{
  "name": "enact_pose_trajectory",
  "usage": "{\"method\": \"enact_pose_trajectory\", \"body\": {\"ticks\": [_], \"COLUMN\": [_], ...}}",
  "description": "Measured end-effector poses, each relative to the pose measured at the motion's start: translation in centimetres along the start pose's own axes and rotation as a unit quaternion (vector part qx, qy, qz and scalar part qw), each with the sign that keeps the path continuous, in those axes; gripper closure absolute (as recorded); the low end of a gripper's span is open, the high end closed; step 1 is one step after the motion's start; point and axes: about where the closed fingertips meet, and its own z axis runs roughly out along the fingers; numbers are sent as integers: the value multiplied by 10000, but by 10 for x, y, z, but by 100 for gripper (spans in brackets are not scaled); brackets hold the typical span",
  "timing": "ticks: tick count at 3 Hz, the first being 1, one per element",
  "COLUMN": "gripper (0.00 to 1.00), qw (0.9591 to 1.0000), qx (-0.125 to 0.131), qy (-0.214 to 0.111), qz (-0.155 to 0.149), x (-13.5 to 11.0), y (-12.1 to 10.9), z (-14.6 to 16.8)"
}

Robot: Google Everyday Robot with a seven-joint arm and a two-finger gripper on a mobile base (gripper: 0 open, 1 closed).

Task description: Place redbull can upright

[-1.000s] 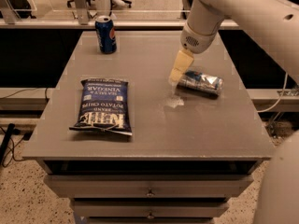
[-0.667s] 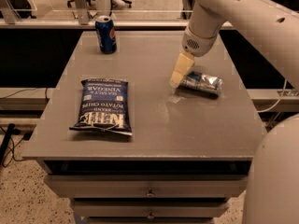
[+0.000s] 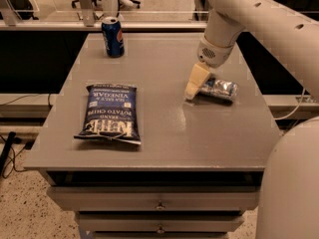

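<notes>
The redbull can (image 3: 221,88) lies on its side at the right of the grey table (image 3: 164,128), silver with blue patches, its long axis running left to right. My gripper (image 3: 194,87) hangs from the white arm and is down at the can's left end, touching or almost touching it, with its tip close to the table top. Part of the can's left end is hidden behind the gripper.
A dark blue Pepsi can (image 3: 113,37) stands upright at the table's back left. A blue bag of potato chips (image 3: 109,112) lies flat on the left half. The table's right edge is a short way to the right of the lying can. Drawers sit below the front edge.
My gripper has come down a little at the left end of the lying can. The can, the Pepsi can and the chip bag have not moved.
</notes>
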Motion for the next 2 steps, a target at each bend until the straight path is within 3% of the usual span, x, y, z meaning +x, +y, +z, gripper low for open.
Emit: {"method": "enact_pose_trajectory", "body": {"ticks": [2], "gripper": [62], "qw": [9989], "qx": [-316], "qy": [-319], "qz": [-154], "x": [-8], "y": [15], "z": [-15]}}
